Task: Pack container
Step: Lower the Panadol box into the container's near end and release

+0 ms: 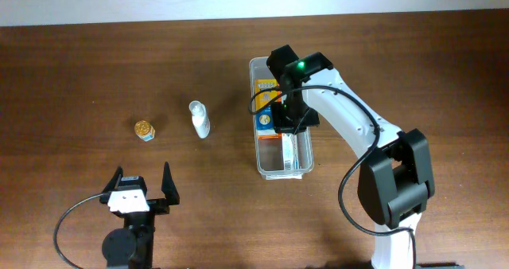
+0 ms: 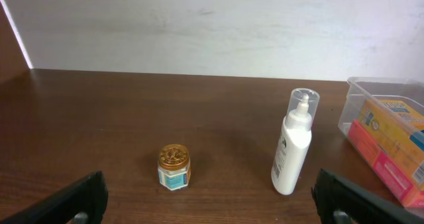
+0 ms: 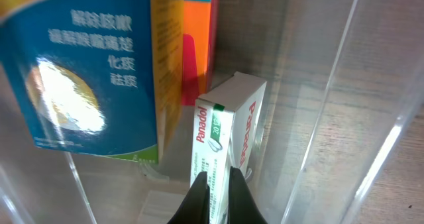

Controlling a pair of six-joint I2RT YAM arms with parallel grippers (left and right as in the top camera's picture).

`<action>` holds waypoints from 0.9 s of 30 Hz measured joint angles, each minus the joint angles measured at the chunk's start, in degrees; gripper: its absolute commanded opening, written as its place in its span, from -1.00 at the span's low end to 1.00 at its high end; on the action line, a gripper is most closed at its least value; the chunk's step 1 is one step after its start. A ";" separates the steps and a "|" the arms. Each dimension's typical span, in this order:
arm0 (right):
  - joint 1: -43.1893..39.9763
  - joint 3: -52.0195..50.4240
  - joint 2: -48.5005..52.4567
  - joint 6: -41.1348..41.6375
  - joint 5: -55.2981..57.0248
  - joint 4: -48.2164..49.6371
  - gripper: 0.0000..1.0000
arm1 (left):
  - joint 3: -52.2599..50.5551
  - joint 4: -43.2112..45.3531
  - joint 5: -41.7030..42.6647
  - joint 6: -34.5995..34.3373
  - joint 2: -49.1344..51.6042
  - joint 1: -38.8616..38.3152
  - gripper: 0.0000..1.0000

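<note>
The container [image 1: 262,168] lies lengthwise just right of the table's [image 1: 79,78] middle, with a blue-and-yellow box [image 3: 86,71] lying flat on top of an orange-red box [image 3: 195,45] inside, likely to save room. The right gripper [image 3: 215,201] reaches down into it, shut and empty, its fingertips over a Panadol box [image 3: 228,124] already slotted in beside them. The left gripper [image 1: 143,172] sits near the front edge with fingers spread wide, facing the small jar [image 1: 144,130] and white bottle [image 1: 200,119], probably next to pack.

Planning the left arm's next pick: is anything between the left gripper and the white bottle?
Nothing visible: only bare table between the open left gripper and the white bottle; the small jar stands apart, to its left.
</note>
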 measured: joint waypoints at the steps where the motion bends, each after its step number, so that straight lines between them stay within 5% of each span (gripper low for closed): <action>1: 0.00 -0.04 0.00 0.00 -0.02 0.02 -0.92 | 0.00 0.00 0.00 0.00 0.00 0.00 0.99; 27: 0.00 -2.84 0.76 0.02 -0.81 1.79 -0.92 | 0.00 0.00 0.00 0.00 0.00 0.00 0.99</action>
